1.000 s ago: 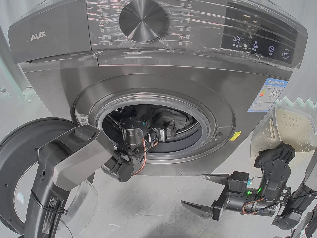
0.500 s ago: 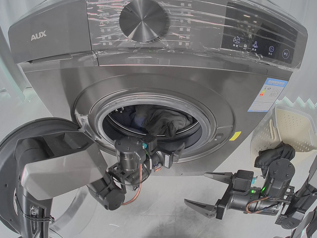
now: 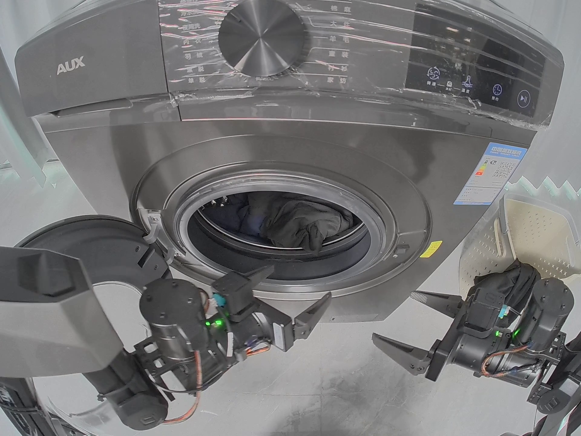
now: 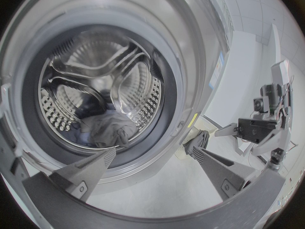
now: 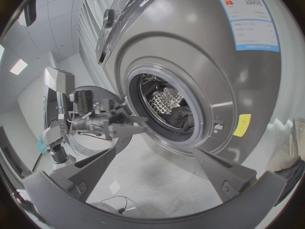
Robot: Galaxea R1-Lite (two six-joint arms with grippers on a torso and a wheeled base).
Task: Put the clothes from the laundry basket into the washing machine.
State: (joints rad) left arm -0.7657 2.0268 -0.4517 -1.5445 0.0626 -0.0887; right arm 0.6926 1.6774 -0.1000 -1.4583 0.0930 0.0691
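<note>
The left gripper hangs wide open and empty just below the washer's mouth, beside its swung-open door. The right gripper, also wide open and empty, sits near the basket, where a dark garment drapes over the rim. Farther in, the drum holds a heap of dark clothes.

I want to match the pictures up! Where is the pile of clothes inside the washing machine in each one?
Head view: clothes pile just inside the washing machine's round opening.
Left wrist view: clothes pile lying low in the drum.
Right wrist view: clothes pile peeking past the door ring.
Shared landmark: yellow sticker beside the opening.
</note>
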